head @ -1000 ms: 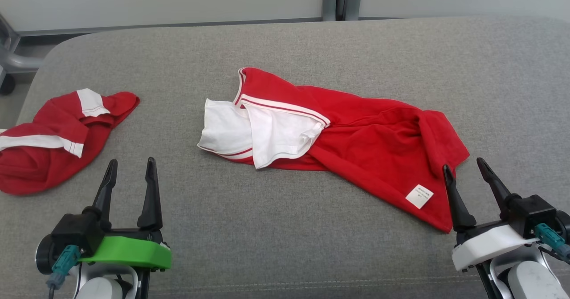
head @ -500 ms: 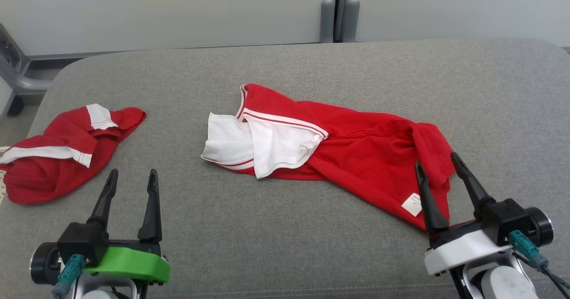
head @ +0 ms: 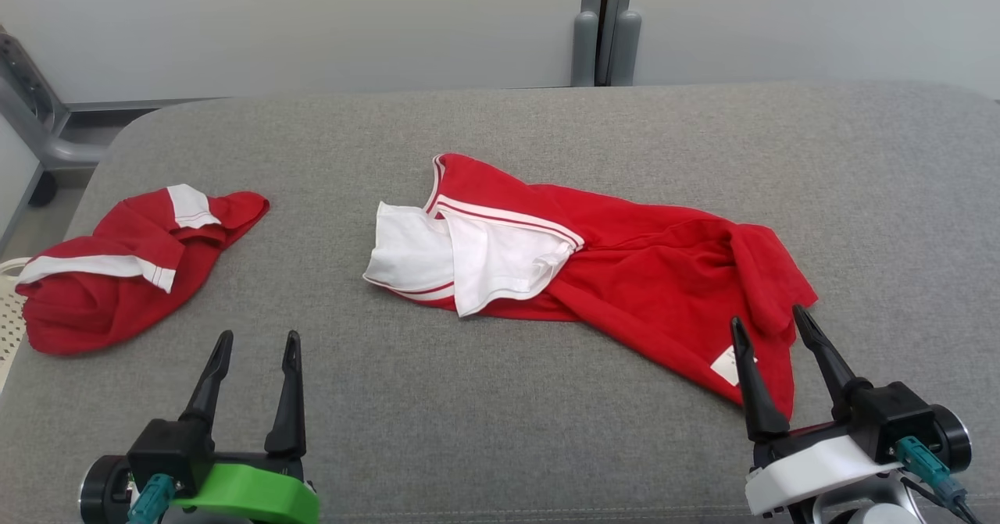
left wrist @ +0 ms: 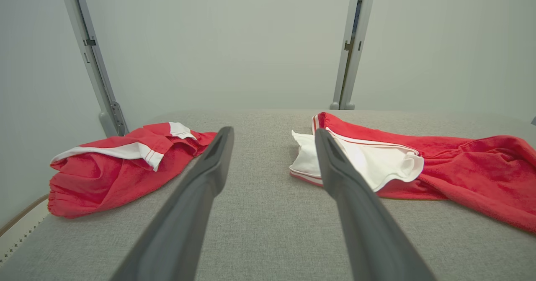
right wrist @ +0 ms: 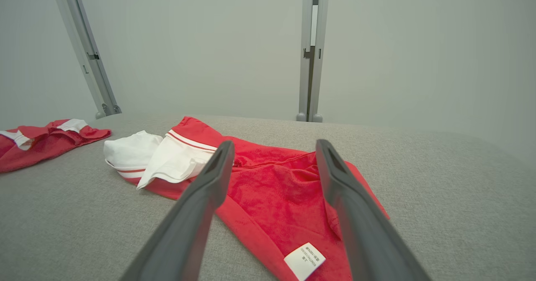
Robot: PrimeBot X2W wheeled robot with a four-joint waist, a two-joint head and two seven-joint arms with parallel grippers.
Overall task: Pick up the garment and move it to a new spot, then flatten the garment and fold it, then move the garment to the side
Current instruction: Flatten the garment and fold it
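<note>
We find the red-and-white garment (head: pixel 625 274) crumpled mid-cushion (head: pixel 469 399). The right gripper (head: pixel 766 319), fingers spread and empty, stands at its near right corner by the white label (head: pixel 725 365). The left gripper (head: pixel 258 340), likewise spread, is well apart. A second red garment (head: pixel 117 290) lies far left.

The right hand (head: pixel 766 317) has moved in over the labelled near corner of the garment (head: pixel 648 274).

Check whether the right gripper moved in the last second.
Yes. Against the white label on the garment, the right gripper has shifted to the robot's left: it was right of the label and now overlaps it.
</note>
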